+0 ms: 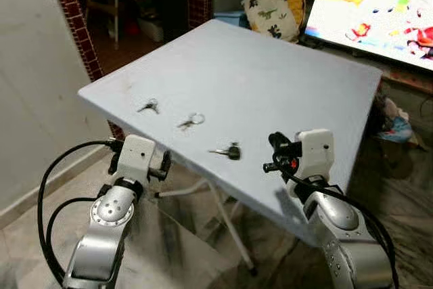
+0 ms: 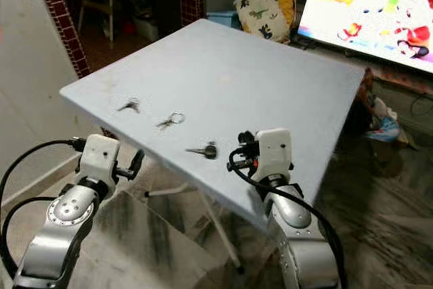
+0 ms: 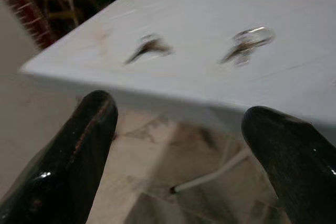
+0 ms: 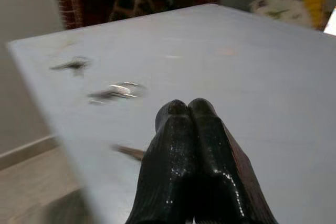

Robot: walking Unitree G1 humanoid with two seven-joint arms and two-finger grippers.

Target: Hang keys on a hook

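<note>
White worktop (image 1: 270, 72) carries three keys: I see the black-headed key (image 1: 228, 151) just beyond my right claw (image 4: 186, 109), fingers pressed together. Left claw (image 3: 178, 129) gapes beside the worktop edge.

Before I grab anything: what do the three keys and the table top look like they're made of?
Keys: left key and middle key look like bare silvery metal, the middle one on a shiny ring. The right key has a dark metal blade and a black head, probably plastic. Table: smooth, matte, pale grey-white top, likely plastic or laminate; hard to tell.
</note>
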